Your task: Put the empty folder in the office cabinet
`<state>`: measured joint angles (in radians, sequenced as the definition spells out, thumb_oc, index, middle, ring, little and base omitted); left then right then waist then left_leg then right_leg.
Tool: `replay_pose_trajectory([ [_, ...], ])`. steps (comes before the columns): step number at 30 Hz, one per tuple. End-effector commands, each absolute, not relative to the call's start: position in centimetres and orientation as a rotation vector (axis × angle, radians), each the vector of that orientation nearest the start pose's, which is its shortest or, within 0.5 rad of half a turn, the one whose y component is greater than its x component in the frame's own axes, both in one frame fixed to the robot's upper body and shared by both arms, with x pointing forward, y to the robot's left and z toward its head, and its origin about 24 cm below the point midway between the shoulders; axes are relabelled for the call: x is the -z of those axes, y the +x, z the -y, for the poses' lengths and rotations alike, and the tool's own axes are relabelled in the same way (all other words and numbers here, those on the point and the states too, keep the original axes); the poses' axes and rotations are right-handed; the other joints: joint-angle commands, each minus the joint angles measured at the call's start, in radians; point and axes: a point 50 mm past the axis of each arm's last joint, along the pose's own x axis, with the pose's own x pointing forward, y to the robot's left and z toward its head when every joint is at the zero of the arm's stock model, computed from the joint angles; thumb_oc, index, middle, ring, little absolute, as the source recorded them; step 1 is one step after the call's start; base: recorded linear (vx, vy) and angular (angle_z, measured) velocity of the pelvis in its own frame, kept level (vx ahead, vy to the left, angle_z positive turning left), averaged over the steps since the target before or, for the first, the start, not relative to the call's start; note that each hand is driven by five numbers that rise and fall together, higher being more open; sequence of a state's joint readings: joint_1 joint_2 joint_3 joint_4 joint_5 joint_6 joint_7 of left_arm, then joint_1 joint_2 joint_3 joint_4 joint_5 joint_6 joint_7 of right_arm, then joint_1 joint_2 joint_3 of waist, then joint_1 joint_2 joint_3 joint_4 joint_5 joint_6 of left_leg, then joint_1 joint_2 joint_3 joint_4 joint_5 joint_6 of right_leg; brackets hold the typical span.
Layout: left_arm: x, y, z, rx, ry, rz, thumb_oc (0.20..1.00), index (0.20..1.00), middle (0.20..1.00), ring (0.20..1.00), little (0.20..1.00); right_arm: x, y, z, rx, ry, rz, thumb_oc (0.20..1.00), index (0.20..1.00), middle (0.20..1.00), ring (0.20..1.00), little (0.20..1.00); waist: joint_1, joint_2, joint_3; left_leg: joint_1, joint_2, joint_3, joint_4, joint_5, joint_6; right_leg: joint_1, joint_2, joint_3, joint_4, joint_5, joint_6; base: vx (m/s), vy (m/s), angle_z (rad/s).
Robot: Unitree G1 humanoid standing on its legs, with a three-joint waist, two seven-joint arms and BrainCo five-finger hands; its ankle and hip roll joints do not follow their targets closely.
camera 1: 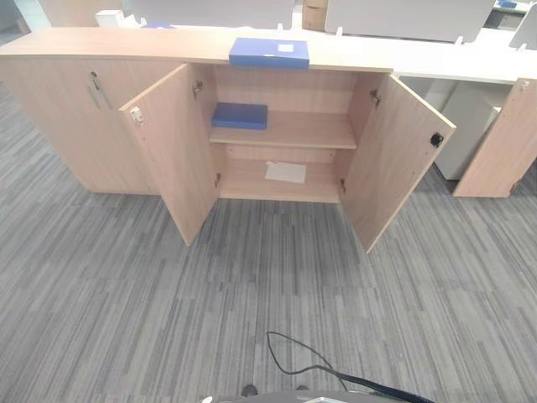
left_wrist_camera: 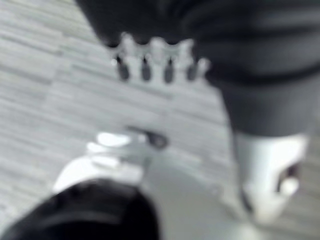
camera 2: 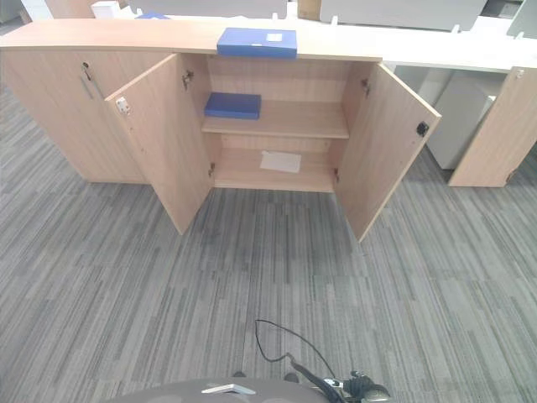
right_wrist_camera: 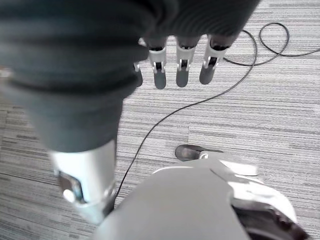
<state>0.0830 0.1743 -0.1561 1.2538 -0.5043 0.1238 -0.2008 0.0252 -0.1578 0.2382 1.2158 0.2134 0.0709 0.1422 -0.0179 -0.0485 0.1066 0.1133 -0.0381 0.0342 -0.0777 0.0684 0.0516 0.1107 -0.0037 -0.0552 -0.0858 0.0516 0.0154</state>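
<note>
A blue folder [camera 1: 268,52] with a white label lies flat on top of the wooden office cabinet [camera 1: 101,46], above its open compartment. Both compartment doors, left [camera 1: 172,155] and right [camera 1: 398,159], stand wide open. A second blue folder [camera 1: 240,115] lies on the left of the upper shelf, and a white sheet [camera 1: 286,172] lies on the lower shelf. My left hand [left_wrist_camera: 145,67] hangs over the carpet with straight fingers and holds nothing. My right hand [right_wrist_camera: 184,70] hangs the same way, open and empty. Both are far from the cabinet.
Left of the open compartment a cabinet door [camera 1: 59,109] with a metal handle is closed. A white drawer unit [camera 1: 466,126] and a wooden side panel [camera 1: 503,143] stand at the right. White desks run behind. Grey striped carpet [camera 1: 252,285] lies between me and the cabinet.
</note>
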Motion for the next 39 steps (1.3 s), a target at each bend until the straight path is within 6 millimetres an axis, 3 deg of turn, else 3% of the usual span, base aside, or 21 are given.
replay_pose_trajectory([
  [1, 17.68, 4.77, -18.59, -0.14, -0.342, -1.394, 1.0, 1.0, 1.0, 1.0, 1.0, 16.8, 8.82, 19.83, -0.11, -0.086, -1.296, 1.0, 1.0, 1.0, 1.0, 1.0, -0.005, 0.014, 0.017, -0.003, -0.039, 0.025, -0.01, -0.127, -0.001, 0.007, 0.011, -0.041, -0.002, -0.033, 0.052, 0.0, 0.0, 0.0],
  [5, 17.67, 4.79, -18.27, -0.143, -0.404, -1.399, 1.0, 1.0, 1.0, 1.0, 1.0, 16.8, 8.86, 19.8, -0.11, -0.087, -1.296, 1.0, 1.0, 1.0, 1.0, 1.0, -0.007, 0.015, 0.018, -0.003, -0.039, 0.026, -0.01, -0.128, 0.0, 0.006, 0.011, -0.04, -0.002, -0.033, 0.051, 0.0, 0.0, 0.0],
  [39, 17.7, 4.38, -18.55, -0.161, -0.399, -1.401, 1.0, 1.0, 1.0, 1.0, 1.0, 16.77, 8.84, 19.88, -0.113, -0.087, -1.293, 1.0, 1.0, 1.0, 1.0, 1.0, -0.009, 0.017, 0.029, -0.002, -0.039, 0.022, -0.01, -0.125, 0.0, 0.009, 0.016, -0.039, -0.002, -0.037, 0.044, 0.0, 0.0, 0.0],
])
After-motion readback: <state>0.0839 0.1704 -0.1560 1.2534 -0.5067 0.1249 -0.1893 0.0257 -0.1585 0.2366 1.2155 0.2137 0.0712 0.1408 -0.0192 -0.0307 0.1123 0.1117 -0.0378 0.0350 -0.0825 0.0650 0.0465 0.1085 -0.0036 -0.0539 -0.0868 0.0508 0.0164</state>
